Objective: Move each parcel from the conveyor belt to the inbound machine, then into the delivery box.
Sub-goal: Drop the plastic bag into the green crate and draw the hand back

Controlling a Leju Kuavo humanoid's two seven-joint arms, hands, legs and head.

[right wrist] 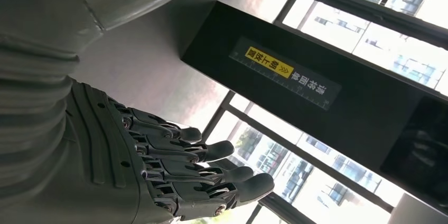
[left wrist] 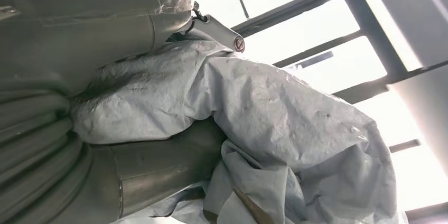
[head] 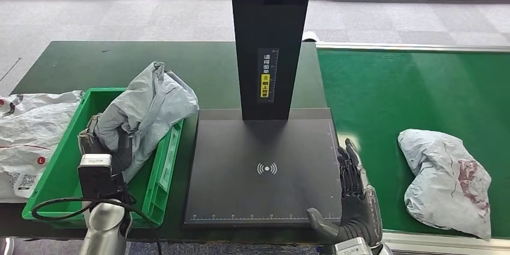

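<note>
My left hand grips a crumpled grey parcel and holds it over the green delivery box. Up close, the left hand has its thumb and fingers wrapped around the grey parcel. A second grey parcel with reddish marks lies on the green conveyor belt at the right. My right hand is open at the right edge of the inbound machine's black plate, with nothing in it. Its dark fingers are spread and empty.
The machine's black column rises behind the plate, with a yellow label; it also stands ahead of my right hand. White bags lie on the dark green table left of the box. Windows run along the far wall.
</note>
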